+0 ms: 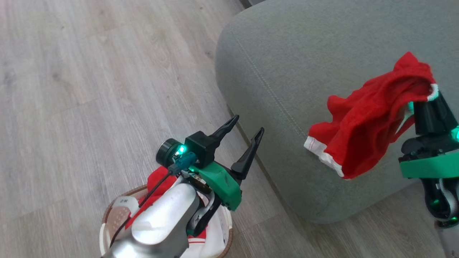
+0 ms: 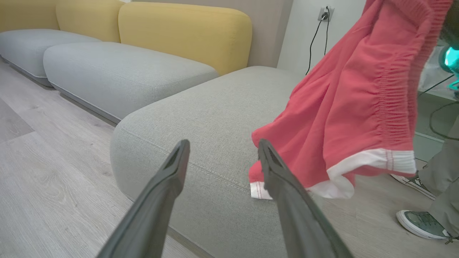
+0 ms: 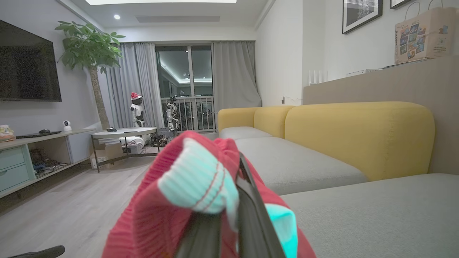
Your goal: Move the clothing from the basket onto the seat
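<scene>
Dangling over the seat (image 1: 287,53), the limp, seemingly light red shorts (image 1: 365,122) are pinched by a trimmed hem in the right gripper (image 1: 432,98); the left gripper (image 1: 249,123) gapes empty.

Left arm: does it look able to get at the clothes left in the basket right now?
Probably yes. The left gripper is open and empty, just past the basket's rim, and nothing covers the clothing there but the arm itself. Its fingers point toward the seat, so it must tip down first.
</scene>
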Robot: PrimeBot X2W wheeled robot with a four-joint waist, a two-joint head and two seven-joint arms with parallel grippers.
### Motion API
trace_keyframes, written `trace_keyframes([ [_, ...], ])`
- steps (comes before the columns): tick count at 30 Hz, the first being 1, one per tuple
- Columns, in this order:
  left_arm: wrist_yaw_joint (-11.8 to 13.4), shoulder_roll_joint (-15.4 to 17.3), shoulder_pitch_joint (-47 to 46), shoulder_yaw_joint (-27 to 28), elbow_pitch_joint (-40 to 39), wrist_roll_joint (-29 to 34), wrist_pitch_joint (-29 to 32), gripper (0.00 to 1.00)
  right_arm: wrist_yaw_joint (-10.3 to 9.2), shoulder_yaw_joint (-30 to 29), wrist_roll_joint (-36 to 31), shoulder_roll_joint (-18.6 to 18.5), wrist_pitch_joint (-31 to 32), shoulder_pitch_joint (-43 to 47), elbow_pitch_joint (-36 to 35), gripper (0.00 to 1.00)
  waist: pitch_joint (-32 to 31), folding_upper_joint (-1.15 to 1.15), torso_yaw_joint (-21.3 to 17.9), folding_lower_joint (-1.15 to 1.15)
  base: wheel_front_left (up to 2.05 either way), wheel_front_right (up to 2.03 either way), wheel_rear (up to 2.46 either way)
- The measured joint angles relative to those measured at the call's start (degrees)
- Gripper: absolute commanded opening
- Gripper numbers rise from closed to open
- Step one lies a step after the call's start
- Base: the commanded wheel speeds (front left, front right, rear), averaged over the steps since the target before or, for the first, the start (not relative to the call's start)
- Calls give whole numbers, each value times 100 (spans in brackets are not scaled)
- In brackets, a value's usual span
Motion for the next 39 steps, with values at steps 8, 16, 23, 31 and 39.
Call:
trace_keyframes([
  [8, 48, -2, -51, 1, 75, 186, -75, 100, 0, -23, -1, -18, 0, -3, -142, 0, 68, 0, -138, 0, 0, 0, 0],
  [16, 66, -20, -309, 5, 69, 401, -100, 100, 0, -4, 396, -422, 0, -1061, 44, 0, 426, 0, -111, 1, 0, 0, 0],
  [23, 80, -81, -770, -31, 141, 516, -91, 100, 0, 5, 882, -1011, -2, -2260, 622, 0, 895, 0, 7, 1, 0, 0, 0],
  [31, 100, -207, -1390, -225, 275, 727, 16, 100, 0, 1, 1274, -1730, -2, -3400, 1491, 0, 1625, 0, 250, 1, 0, 0, 0],
  [39, 202, -245, -1881, -411, 326, 845, 118, 100, 0, -242, 1170, -2154, -3, -3989, 2288, 0, 2343, 0, 505, 2, 0, 0, 0],
])
